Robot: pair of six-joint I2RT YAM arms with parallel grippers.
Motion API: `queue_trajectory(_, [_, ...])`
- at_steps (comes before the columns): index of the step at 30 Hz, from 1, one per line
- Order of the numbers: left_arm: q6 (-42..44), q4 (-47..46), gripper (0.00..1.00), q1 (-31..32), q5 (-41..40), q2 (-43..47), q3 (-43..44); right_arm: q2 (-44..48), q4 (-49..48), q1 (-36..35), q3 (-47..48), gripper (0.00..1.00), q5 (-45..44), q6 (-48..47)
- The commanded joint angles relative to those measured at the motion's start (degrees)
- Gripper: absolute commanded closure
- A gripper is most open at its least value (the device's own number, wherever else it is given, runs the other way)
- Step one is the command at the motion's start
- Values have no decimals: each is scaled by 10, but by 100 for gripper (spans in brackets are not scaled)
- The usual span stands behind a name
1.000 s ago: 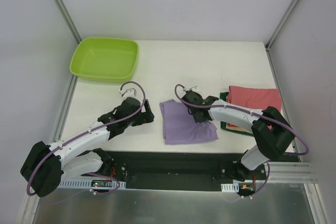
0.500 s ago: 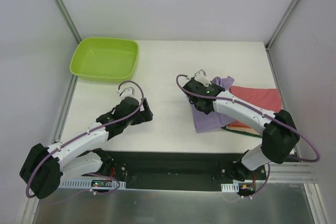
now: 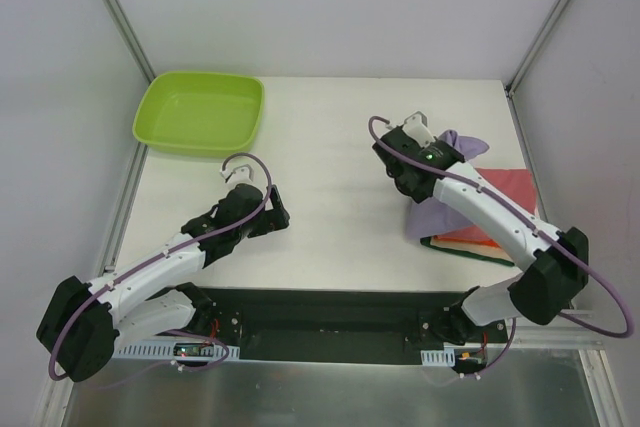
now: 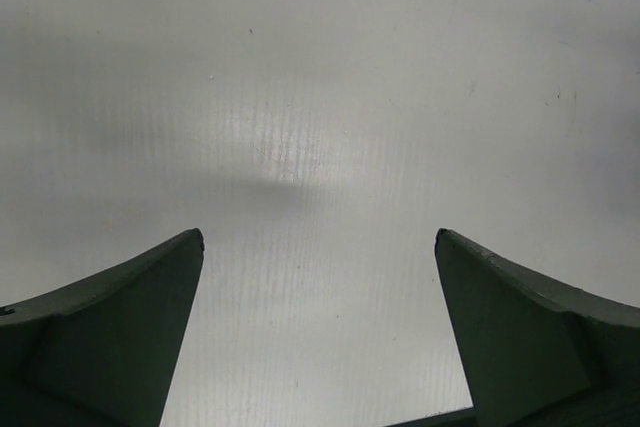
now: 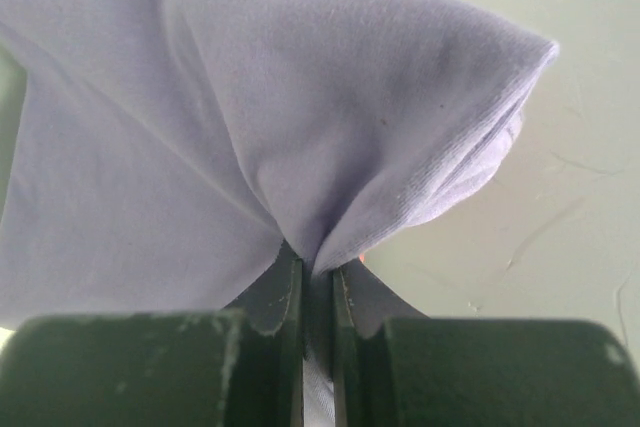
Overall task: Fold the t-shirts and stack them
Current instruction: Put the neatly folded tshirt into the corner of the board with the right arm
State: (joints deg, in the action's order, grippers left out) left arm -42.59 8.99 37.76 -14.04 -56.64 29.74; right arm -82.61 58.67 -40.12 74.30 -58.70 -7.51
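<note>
Along the near edge, the left claw [image 3: 274,211] hovers low over the bare white surface [image 3: 330,137] left of the middle. Its fingers [image 4: 120,317] are spread wide with nothing between them, and open room lies all around it.

By the right edge, toward the near corner, sits the folded stack [image 3: 480,245], with the dark green shirt [image 3: 487,254] at the bottom, the orange one [image 3: 462,236] above it and the red shirt [image 3: 510,187] on top. The right claw [image 5: 317,269] is pressed tight on a bunched fold of the lilac shirt [image 5: 230,117]. It holds the cloth up over the stack's left end, and the hanging part covers that end.

The middle of the surface is open as far as the far edge, and the lime tub [image 3: 200,112] sits in the far left corner.

A second ago the lilac shirt lay flat near the middle of the near edge. Since then it has been lifted and carried right to the stack. The left arm has barely moved.
</note>
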Motion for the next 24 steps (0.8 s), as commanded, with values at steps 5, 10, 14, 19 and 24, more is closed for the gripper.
queue_trajectory(5, [9,3,1,-8,-12,14,-3,81,44,53,59,99,48,-24])
queue_trajectory(10, [10,3,1,-10,-11,14,-3,100,48,86,65,99,73,-51])
queue_trajectory(14, [10,4,1,-12,-12,14,-3,104,46,138,63,99,100,-63])
queue_trajectory(19, [11,3,1,-14,-10,9,-3,109,19,189,54,99,151,-107])
queue_trajectory(24, [10,3,1,-15,-9,10,-6,100,-2,251,59,99,193,-142])
